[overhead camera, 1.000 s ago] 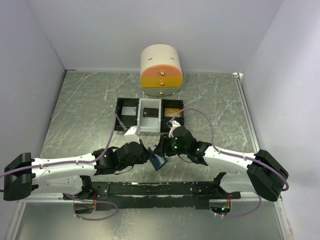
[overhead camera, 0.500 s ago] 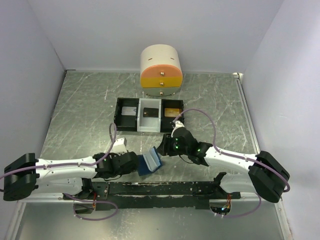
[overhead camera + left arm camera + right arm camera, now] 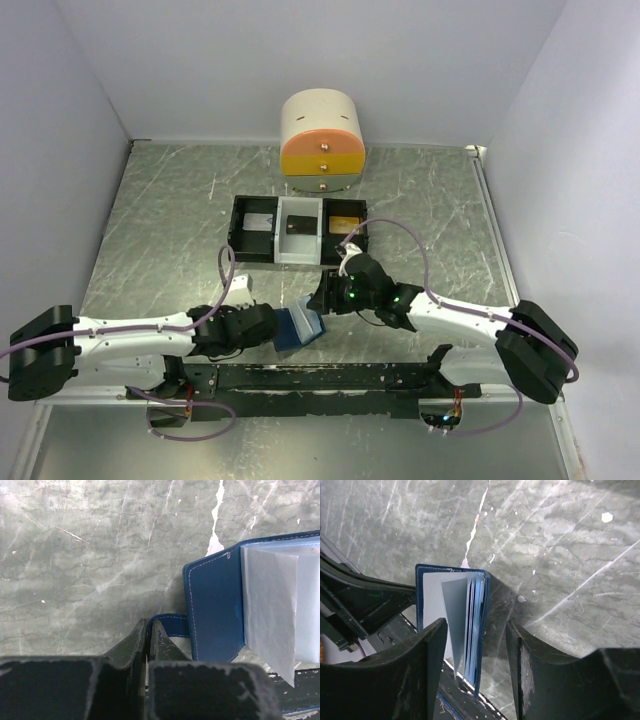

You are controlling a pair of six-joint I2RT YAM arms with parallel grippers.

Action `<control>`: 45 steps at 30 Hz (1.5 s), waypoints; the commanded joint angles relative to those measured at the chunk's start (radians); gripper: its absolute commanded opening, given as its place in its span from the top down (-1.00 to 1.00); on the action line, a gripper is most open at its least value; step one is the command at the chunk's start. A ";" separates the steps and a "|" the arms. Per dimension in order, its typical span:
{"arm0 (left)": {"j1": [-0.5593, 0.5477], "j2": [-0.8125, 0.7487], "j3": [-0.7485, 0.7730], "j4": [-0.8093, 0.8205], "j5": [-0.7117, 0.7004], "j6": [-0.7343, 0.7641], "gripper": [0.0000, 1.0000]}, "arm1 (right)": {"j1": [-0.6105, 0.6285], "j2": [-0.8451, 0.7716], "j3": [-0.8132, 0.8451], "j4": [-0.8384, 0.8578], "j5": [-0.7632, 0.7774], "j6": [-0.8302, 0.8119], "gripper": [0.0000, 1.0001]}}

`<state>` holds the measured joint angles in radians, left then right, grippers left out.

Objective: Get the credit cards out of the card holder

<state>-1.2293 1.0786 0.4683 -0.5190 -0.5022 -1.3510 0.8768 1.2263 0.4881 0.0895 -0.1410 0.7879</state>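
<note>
The card holder (image 3: 299,325) stands open on its edge near the table's front, blue outside with pale blue leaves fanned out. My left gripper (image 3: 148,626) is shut on its blue clasp strap (image 3: 170,625), with the cover (image 3: 215,610) just to the right. From the right, my right gripper (image 3: 475,630) is open and its fingers straddle the leaves of the card holder (image 3: 476,605) without touching them. No credit cards show inside the leaves. A tan-gold card (image 3: 345,222) lies in the tray's right compartment.
The black-and-white three-compartment tray (image 3: 300,258) sits behind the grippers, with a pale card (image 3: 260,222) in its left compartment. A round cream and orange drawer box (image 3: 322,145) stands at the back. A black rail (image 3: 320,378) runs along the front edge.
My left gripper pulled the card holder back to the left and it swung open, showing its pale leaves. My right gripper stayed where it was, over the leaves.
</note>
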 commanded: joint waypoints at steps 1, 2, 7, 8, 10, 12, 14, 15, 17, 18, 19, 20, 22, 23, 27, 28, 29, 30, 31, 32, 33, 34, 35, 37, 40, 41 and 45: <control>0.002 0.022 0.040 0.015 -0.022 0.021 0.86 | 0.004 -0.051 0.059 -0.078 0.069 -0.028 -0.03; 0.003 0.026 0.043 0.013 -0.022 0.021 0.86 | 0.004 -0.063 0.062 -0.098 0.101 -0.025 -0.03; 0.002 0.016 0.047 0.018 -0.018 0.044 0.87 | 0.003 -0.107 0.072 -0.080 0.060 -0.062 -0.05; 0.002 0.012 0.046 0.019 -0.015 0.049 0.86 | 0.003 -0.104 0.085 -0.069 0.017 -0.081 -0.05; 0.002 0.003 0.038 0.028 -0.015 0.050 0.86 | 0.005 -0.079 0.121 -0.053 -0.078 -0.098 0.00; 0.002 -0.007 0.030 0.044 -0.018 0.056 0.86 | 0.010 -0.050 0.133 -0.046 -0.120 -0.099 0.02; 0.002 -0.014 0.026 0.057 -0.016 0.061 0.86 | 0.015 -0.018 0.123 -0.033 -0.119 -0.094 0.03; 0.002 -0.017 0.026 0.060 -0.016 0.060 0.86 | 0.014 0.001 0.118 -0.037 -0.108 -0.085 0.03; 0.002 -0.017 0.026 0.054 -0.015 0.054 0.86 | 0.017 0.042 0.113 -0.029 -0.117 -0.092 0.03; 0.002 -0.016 0.027 0.051 -0.016 0.052 0.86 | 0.016 0.061 0.114 -0.034 -0.117 -0.093 0.03; 0.002 -0.013 0.029 0.046 -0.014 0.052 0.86 | 0.017 0.079 0.118 -0.047 -0.103 -0.091 0.03; 0.002 -0.009 0.033 0.041 -0.014 0.052 0.86 | 0.017 0.090 0.120 -0.057 -0.089 -0.089 0.02; 0.002 -0.002 0.041 0.035 -0.014 0.053 0.86 | 0.017 0.100 0.113 -0.058 -0.070 -0.090 -0.01; 0.002 0.003 0.043 0.034 -0.012 0.055 0.86 | 0.017 0.102 0.111 -0.063 -0.057 -0.087 -0.02; 0.002 0.025 0.049 0.030 -0.007 0.047 0.86 | 0.017 0.103 0.103 -0.068 -0.027 -0.089 -0.08; 0.002 0.032 0.050 0.030 -0.008 0.045 0.86 | 0.017 0.106 0.104 -0.067 -0.029 -0.092 -0.10; 0.002 0.038 0.053 0.033 -0.006 0.045 0.86 | 0.017 0.113 0.104 -0.065 -0.036 -0.095 -0.10; 0.002 0.041 0.054 0.039 -0.004 0.049 0.86 | 0.017 0.122 0.104 -0.064 -0.043 -0.097 -0.11; 0.002 0.046 0.056 0.045 -0.003 0.052 0.86 | 0.017 0.132 0.104 -0.059 -0.051 -0.096 -0.12; 0.002 0.050 0.057 0.047 -0.003 0.054 0.86 | 0.017 0.144 0.102 -0.055 -0.059 -0.092 -0.12; 0.002 0.055 0.059 0.048 -0.002 0.054 0.86 | 0.017 0.155 0.102 -0.053 -0.062 -0.088 -0.12; 0.002 0.060 0.061 0.046 -0.003 0.053 0.86 | 0.019 0.162 0.100 -0.051 -0.067 -0.086 -0.12; 0.002 0.064 0.063 0.043 -0.004 0.052 0.86 | 0.018 0.166 0.096 -0.044 -0.072 -0.086 -0.13; 0.002 0.073 0.067 0.038 -0.002 0.050 0.86 | 0.018 0.171 0.092 -0.031 -0.098 -0.090 -0.13; 0.002 0.076 0.063 0.047 0.000 0.053 0.86 | 0.021 0.171 0.087 0.022 -0.176 -0.091 -0.09; 0.002 0.075 0.060 0.054 0.002 0.053 0.86 | 0.022 0.172 0.081 0.049 -0.204 -0.086 -0.06; 0.002 0.071 0.052 0.066 0.004 0.051 0.86 | 0.025 0.205 0.087 0.128 -0.326 -0.071 -0.06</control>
<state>-1.2293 1.1507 0.5095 -0.4835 -0.5007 -1.3060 0.8944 1.4006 0.5781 0.1085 -0.3275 0.7071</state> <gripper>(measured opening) 0.099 0.531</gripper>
